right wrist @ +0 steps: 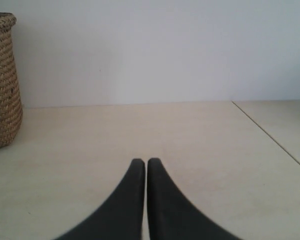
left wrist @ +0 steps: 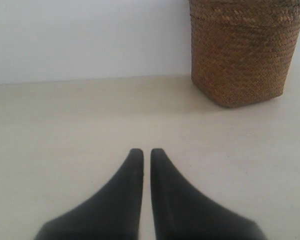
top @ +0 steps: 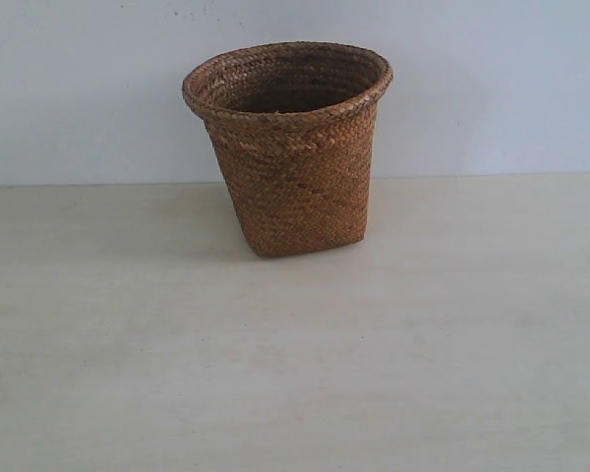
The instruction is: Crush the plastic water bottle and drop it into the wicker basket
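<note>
A: Whereabouts of the wicker basket (top: 295,187)?

B: Upright on the pale table (top: 295,393), toward the far side, close to the white wall (top: 79,88) — flared rim up, narrower base down. Inside mostly in shadow below the rim; impossible to tell what lies there.

A: And from the wrists?

B: In the left wrist view, wicker basket (left wrist: 240,55) well ahead of the left gripper (left wrist: 143,152) and off to one side. In the right wrist view, only an edge of the wicker basket (right wrist: 2,85), well apart from the right gripper (right wrist: 142,162). Also a thin seam (right wrist: 270,137) running across the tabletop there.

A: State of the claws?

B: Both pinched almost together — just a thin slit between the black fingertips, nothing held. Touching the table or above it? Both above it.
</note>
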### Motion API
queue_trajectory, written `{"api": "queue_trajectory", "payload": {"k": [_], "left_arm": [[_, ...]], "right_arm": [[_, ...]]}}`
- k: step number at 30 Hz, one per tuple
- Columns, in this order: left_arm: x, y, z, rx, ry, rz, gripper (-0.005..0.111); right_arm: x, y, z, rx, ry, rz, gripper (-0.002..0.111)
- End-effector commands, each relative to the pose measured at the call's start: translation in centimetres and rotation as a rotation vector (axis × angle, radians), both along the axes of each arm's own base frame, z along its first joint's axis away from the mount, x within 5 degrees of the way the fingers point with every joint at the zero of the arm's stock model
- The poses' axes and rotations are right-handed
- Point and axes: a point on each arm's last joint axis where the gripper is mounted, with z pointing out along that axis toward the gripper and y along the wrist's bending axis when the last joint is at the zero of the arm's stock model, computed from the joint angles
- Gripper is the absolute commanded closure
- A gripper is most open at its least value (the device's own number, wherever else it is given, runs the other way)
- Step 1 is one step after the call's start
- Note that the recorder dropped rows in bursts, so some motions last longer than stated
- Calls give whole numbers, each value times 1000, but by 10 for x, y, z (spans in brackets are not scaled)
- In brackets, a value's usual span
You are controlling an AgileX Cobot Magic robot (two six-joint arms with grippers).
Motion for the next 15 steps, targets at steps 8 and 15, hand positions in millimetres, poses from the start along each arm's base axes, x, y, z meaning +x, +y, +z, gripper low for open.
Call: {"api": "queue_trajectory", "payload": {"k": [8,15], "left_arm": [[0,0,-2,-4,7,3,102],[0,0,-1,-5,3,3,102]], "right_arm": [[0,0,-1,-4,0,-1,108],[0,0,-1,-4,0,-1,108]]}}
